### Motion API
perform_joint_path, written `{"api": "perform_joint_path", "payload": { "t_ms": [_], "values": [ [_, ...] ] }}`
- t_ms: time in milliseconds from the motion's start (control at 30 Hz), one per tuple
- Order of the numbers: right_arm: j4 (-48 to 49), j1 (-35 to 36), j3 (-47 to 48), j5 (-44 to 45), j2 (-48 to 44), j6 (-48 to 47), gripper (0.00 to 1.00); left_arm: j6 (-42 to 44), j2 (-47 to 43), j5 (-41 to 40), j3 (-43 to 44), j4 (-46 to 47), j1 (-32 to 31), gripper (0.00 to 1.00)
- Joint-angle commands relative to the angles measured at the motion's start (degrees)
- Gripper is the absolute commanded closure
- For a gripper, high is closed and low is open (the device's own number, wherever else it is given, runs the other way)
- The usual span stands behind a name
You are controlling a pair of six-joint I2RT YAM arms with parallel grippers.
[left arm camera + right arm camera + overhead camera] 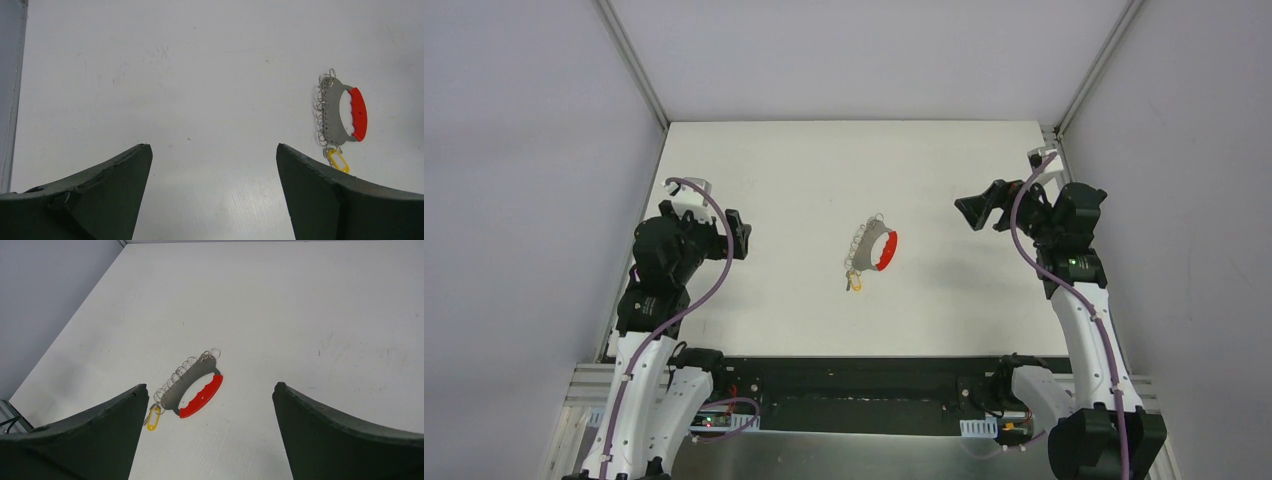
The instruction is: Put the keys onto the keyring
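We couldn't tell from the top view whether the key was on the keyring, too small; its metal part was unreadable everywhere; both wrist views cropped the fingers at the bottom edge.

A white table sits between plain pale grey walls, with metal rails rising at its far corners under soft, even light.

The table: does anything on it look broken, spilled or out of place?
Nothing stands out. The keyring lies flat on the table, the yellow key touching its near end; the left gripper and right gripper hang open, well clear of it.
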Motion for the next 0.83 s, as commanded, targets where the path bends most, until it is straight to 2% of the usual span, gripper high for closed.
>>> {"api": "perform_joint_path", "payload": {
  "t_ms": [0, 800],
  "values": [
    [0.1, -1.1, 0.1, -0.3, -1.0, -0.4, 0.02, 0.3, 0.2, 0.5, -0.1, 1.2, 0.8, 0.01],
    [0.3, -2.2, -0.4, -2.2, 0.4, -0.9, 0.02, 0.3, 3.4, 1.6, -0.4, -0.1, 1.3, 0.01]
  ]
}}
